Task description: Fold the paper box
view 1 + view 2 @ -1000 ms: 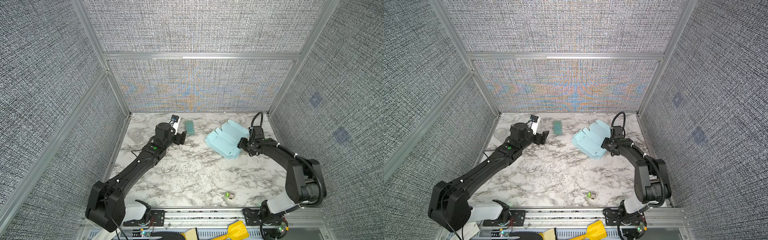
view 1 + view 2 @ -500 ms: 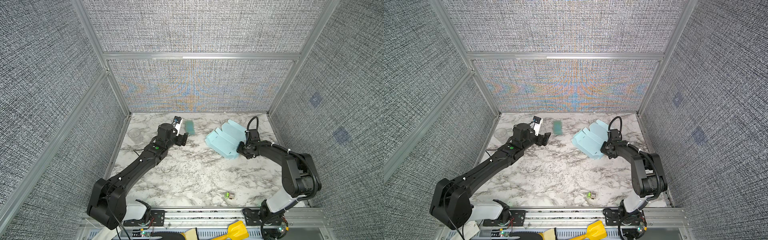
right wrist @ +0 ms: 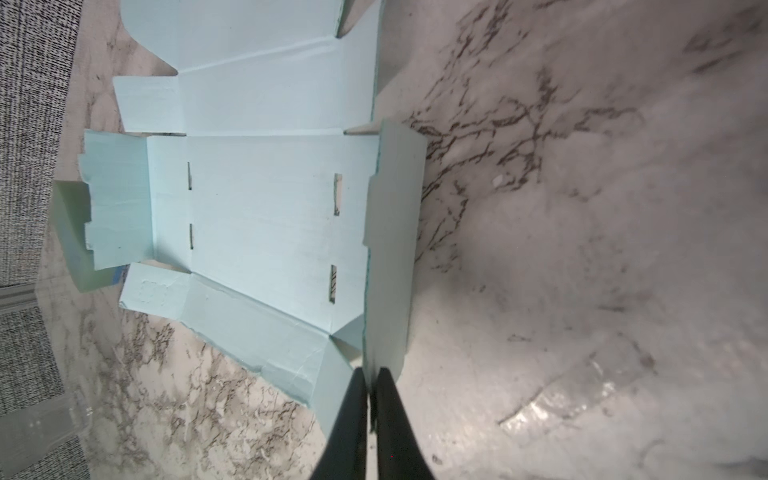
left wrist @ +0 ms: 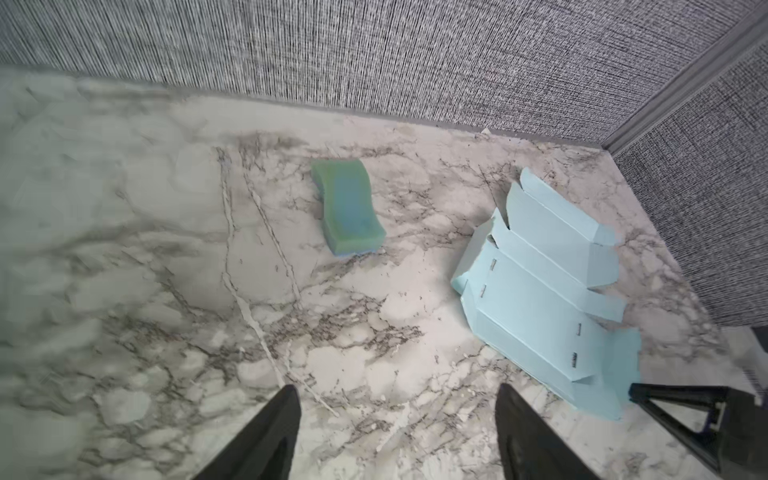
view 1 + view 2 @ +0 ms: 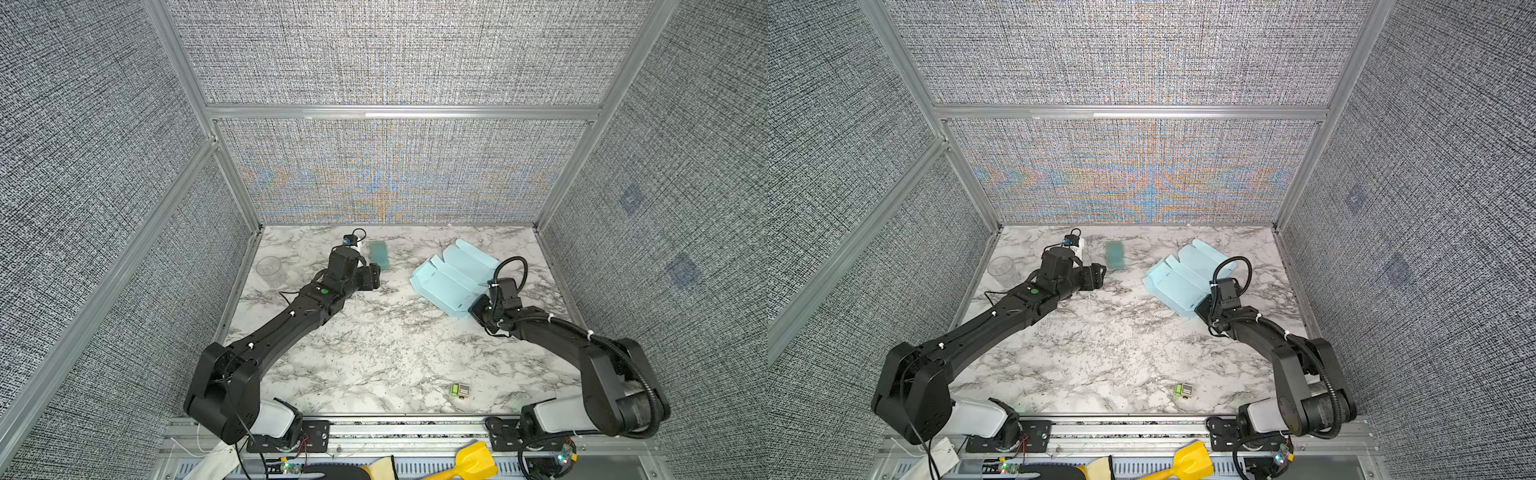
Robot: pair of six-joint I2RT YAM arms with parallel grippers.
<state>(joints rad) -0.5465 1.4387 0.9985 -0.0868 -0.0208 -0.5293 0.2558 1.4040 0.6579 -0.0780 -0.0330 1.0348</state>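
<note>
The right claw [image 3: 369, 376] pinches the raised end flap [image 3: 392, 249] of the pale blue paper box [image 3: 257, 199]. Its two black fingers are pressed almost together, with only the thin card between them. The rest of the die-cut sheet spreads out ahead of that claw on the marble tabletop [image 5: 374, 353], its creased panels, slots and side tabs facing up. The gripped flap stands on edge right at the fingertips. In both top views the paper box [image 5: 453, 276] [image 5: 1181, 278] lies toward the far right corner of the table, with the right claw [image 5: 478, 309] [image 5: 1202, 309] at its near end.

The left claw [image 4: 397, 390] is over bare marble, its jaws spread well apart and holding nothing. It is well clear of the paper box, which lies ahead of it toward the right arm's side. A teal-green strip [image 4: 351, 208] lies on the table ahead of the left claw's fingertips, not touching them. A clear plastic cup [image 5: 269, 266] stands to the left of that claw, near the left wall.
</note>
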